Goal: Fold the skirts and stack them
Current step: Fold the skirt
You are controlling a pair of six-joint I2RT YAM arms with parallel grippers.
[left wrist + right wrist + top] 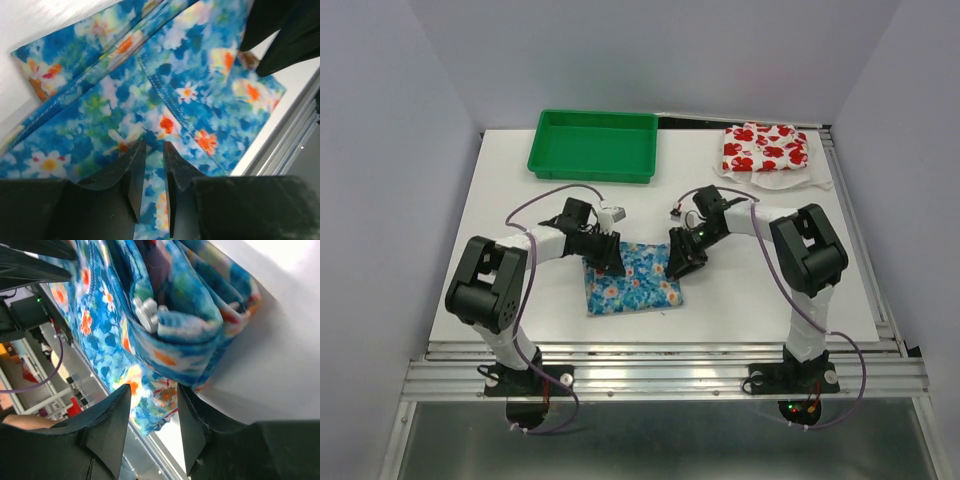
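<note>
The blue skirt with small flowers (632,278) lies folded flat on the table between the two arms. My left gripper (610,258) is over its left half. In the left wrist view its jaws (154,146) stand almost together, with blurred blue cloth (190,95) filling the narrow gap. My right gripper (680,262) is at the skirt's right edge. In the right wrist view its jaws (154,390) stand apart around the bunched, layered edge of the skirt (170,325), the right fingertip touching the fold. The white skirt with red flowers (765,148) lies folded at the back right.
A green plastic tray (594,145) stands at the back of the table, left of centre. The table's metal rail (660,352) runs along the near edge just in front of the blue skirt.
</note>
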